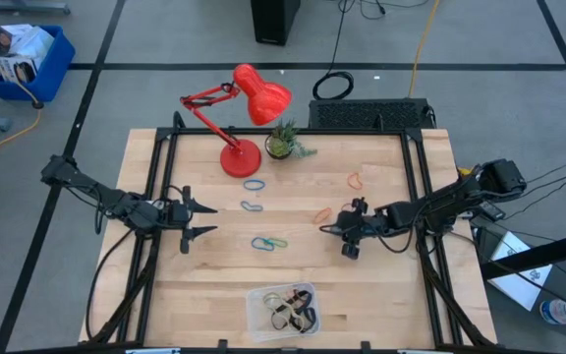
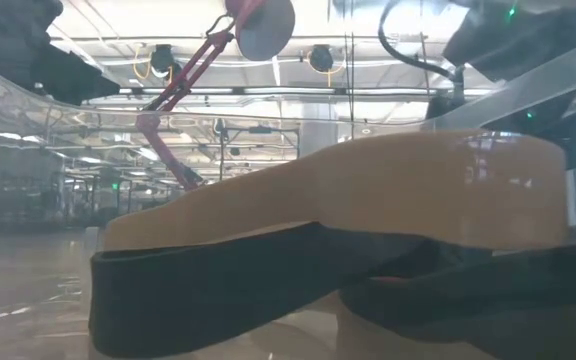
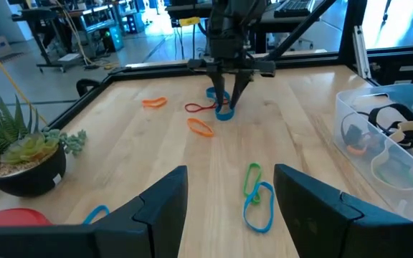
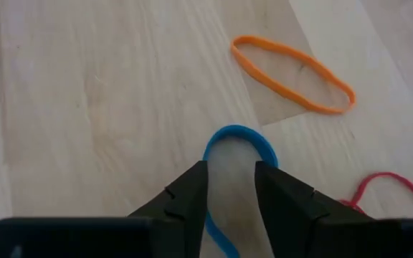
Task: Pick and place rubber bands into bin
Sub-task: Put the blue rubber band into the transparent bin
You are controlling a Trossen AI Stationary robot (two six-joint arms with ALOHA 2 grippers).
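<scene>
- my right gripper [image 4: 230, 188] is down at the table with its fingers a narrow gap apart, straddling one side of a blue band [image 4: 239, 143]; they are not yet clamped on it.
- the band is thin, light and floppy, so i judge it will sag and stretch; pinching a single strand low at the wood looks best.
- an orange band [image 4: 292, 74] and a red band [image 4: 393, 190] lie near, easy to snag.
- the bin [image 1: 254, 298], already holding several bands, sits at the table's near edge.
- my left gripper [image 1: 202, 218] waits part open near a blue-green pair [image 1: 268, 242].
</scene>
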